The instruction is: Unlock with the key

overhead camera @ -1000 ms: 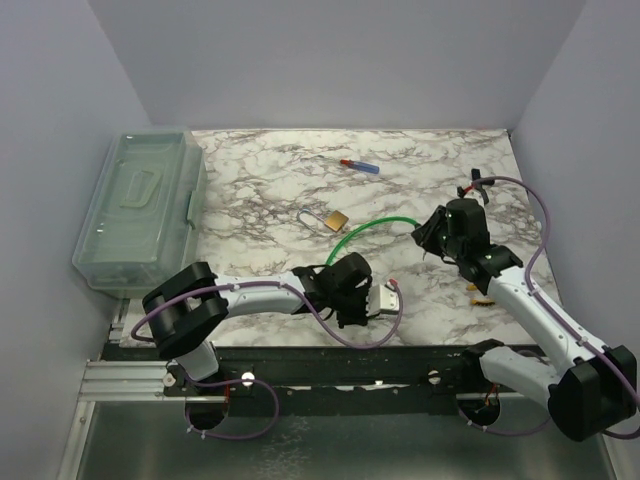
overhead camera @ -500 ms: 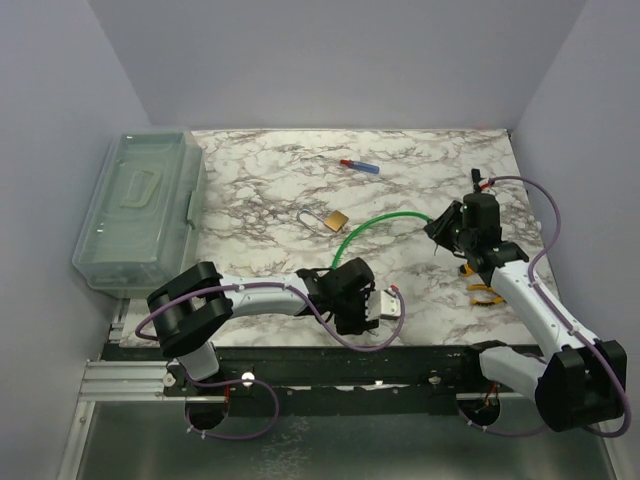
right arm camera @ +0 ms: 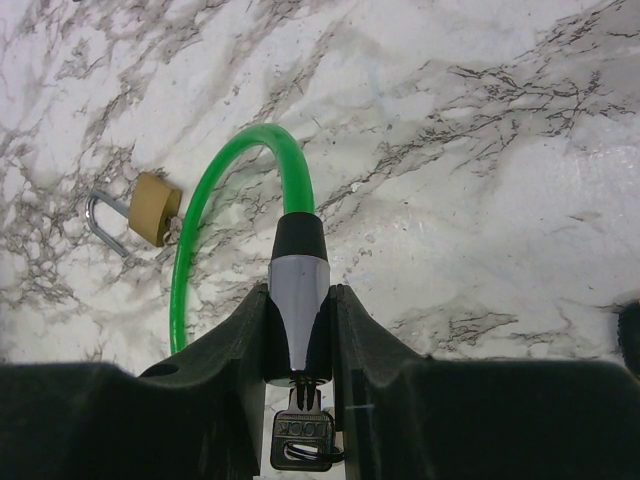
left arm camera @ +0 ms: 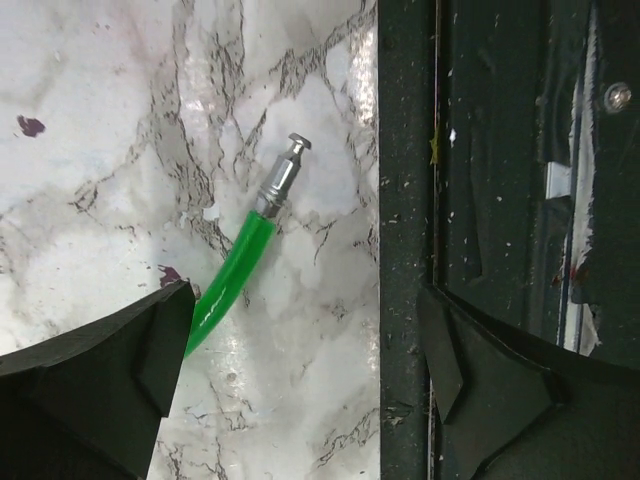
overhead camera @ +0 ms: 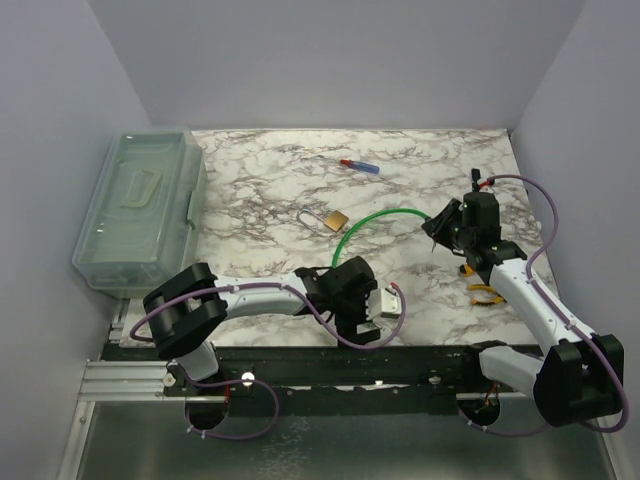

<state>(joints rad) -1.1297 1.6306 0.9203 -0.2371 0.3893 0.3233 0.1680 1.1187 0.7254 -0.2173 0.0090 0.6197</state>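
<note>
Your left claw (left arm camera: 300, 390) gapes wide over the cable tip (left arm camera: 283, 173); your right claw (right arm camera: 298, 345) clamps the lock barrel (right arm camera: 298, 290), so its key (right arm camera: 300, 437) may twist loose

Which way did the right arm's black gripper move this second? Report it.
Yes. The right gripper, clamping the green cable's silvery end, shifted rightward, away from the small brass padlock.

- The table (overhead camera: 440, 160) has a white marble-patterned top with grey-brown veining.
- Plain pale lavender walls (overhead camera: 340, 60) close it in at the back and on both sides.
- A black rail (overhead camera: 400, 362) runs along the near edge, with brushed metal surface (overhead camera: 330, 450) below it.
- Light is even and soft, with faint shadows.
</note>
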